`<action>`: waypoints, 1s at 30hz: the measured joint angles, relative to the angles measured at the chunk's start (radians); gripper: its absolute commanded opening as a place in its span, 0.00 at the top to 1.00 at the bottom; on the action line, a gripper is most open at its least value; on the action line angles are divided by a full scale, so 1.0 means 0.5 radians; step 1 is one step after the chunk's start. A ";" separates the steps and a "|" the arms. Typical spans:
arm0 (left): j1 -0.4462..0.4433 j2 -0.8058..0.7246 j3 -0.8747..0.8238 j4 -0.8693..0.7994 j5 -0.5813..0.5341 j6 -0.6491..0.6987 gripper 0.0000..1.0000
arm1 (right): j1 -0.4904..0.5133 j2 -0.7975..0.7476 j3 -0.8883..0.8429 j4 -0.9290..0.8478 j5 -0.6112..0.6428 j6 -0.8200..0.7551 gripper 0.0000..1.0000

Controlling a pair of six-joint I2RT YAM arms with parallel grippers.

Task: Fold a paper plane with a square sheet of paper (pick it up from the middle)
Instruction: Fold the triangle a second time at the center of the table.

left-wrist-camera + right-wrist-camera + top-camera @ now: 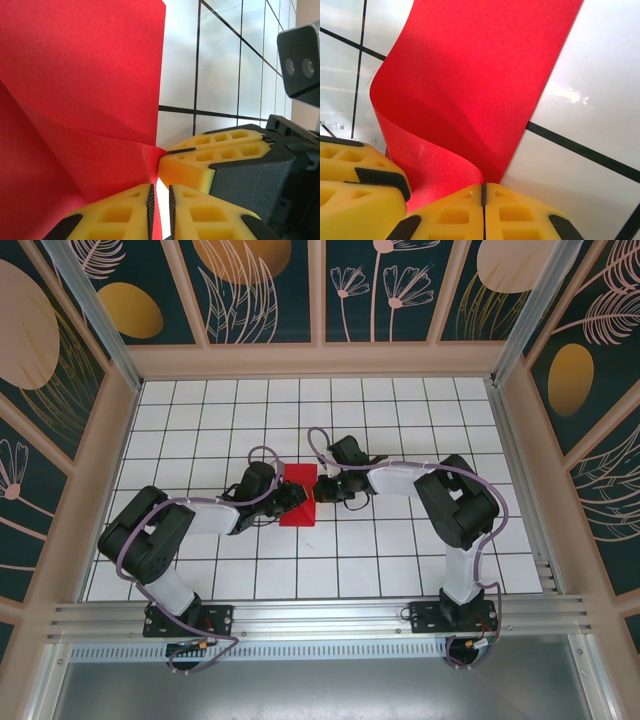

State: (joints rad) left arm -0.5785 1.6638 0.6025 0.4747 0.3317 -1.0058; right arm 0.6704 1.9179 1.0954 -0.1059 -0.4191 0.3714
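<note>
**Surface.** White tiled counter (400, 410) ruled with thin black grid lines, glossy enough to carry glare. It runs out from under the square sheet of paper (298, 504) on every side.

**Room.** On the near side of the sheet an aluminium rail (320, 618) carries my two arm bases. Pale wooden framing stands beyond the sheet and to either side of it. The framing holds dark teal wall panels (260, 290) printed with peach and gold leaves and flower stems.

**Task item.** The sheet is bright red and thin. It sits between my two tools with part of it raised off the tiles. From the right wrist it curls up in a smooth bend towards my tool. From the left wrist a crease runs across it to one corner.

**Right tool** (483, 207). On the sheet's right side. The yellow fingers are pressed together with no gap, pinching the raised corner of the sheet.

**Left tool** (160, 212). On the sheet's left side, close against the right tool. The jaws are narrow, with a thin slit between the black pads. Red paper shows in the lower part of that slit. I cannot tell whether the pads actually clamp it.

**Other.** The grey camera housing (300, 65) of my right wrist is seen above the sheet's pinched corner from the left wrist.
</note>
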 measured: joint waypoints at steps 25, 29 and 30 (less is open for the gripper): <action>0.000 0.067 0.033 -0.045 -0.037 0.021 0.83 | 0.000 0.063 0.058 -0.017 0.008 0.000 0.92; 0.000 0.108 0.041 -0.048 -0.037 0.029 0.83 | 0.000 0.063 0.060 -0.018 0.021 0.001 0.92; 0.001 0.115 0.041 -0.052 -0.037 0.033 0.82 | 0.000 0.063 0.060 -0.018 0.023 0.001 0.92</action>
State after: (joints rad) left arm -0.5781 1.7214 0.6231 0.4488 0.3130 -0.9894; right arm 0.6704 1.9495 1.1252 -0.1146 -0.4076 0.3717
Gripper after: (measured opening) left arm 0.173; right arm 0.084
